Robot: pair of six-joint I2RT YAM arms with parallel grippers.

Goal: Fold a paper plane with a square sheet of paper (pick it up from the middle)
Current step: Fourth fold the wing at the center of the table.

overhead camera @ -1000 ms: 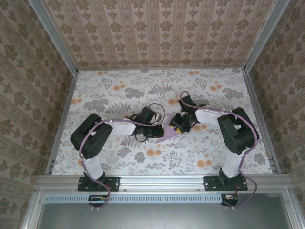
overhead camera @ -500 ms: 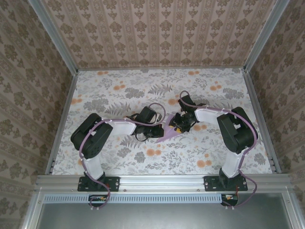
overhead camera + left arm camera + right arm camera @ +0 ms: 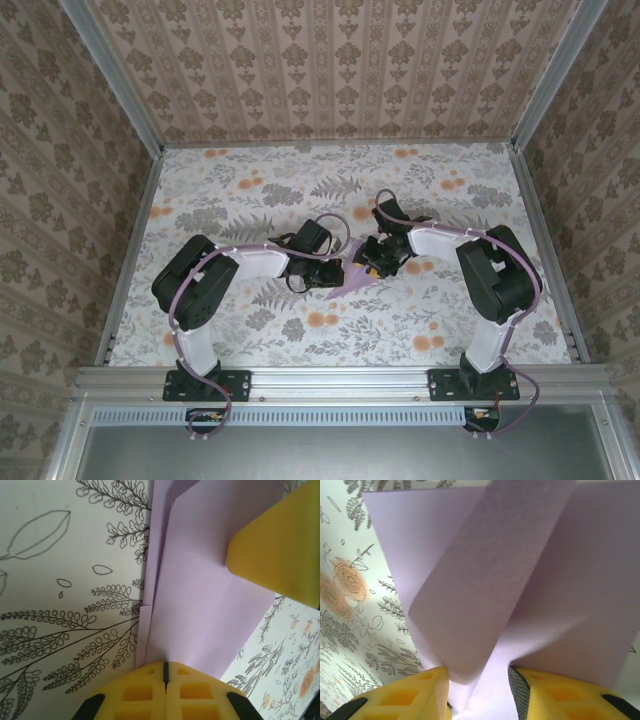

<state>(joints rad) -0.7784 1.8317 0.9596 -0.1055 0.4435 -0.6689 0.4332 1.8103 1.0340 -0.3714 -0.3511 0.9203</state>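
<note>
The lavender sheet of paper [image 3: 352, 281], partly folded into overlapping flaps, lies at the table's middle between both grippers. My left gripper [image 3: 338, 272] meets it from the left. In the left wrist view the left gripper [image 3: 165, 664] has its yellow fingers pressed together, shut on the near edge of the paper [image 3: 200, 580]. My right gripper [image 3: 368, 267] comes from the right. In the right wrist view the right gripper [image 3: 479, 677] stands open, with a curled flap of the paper [image 3: 485, 580] rising between its fingers. One right finger [image 3: 275, 550] rests on the sheet.
The floral tabletop [image 3: 250, 190] stretches around the arms. Aluminium rails [image 3: 130, 250] and patterned walls [image 3: 330, 70] close it in at the left, right and back. Purple cables loop over both arms.
The left arm has shifted slightly forward and right toward the paper. The right arm stays almost still at the sheet.
</note>
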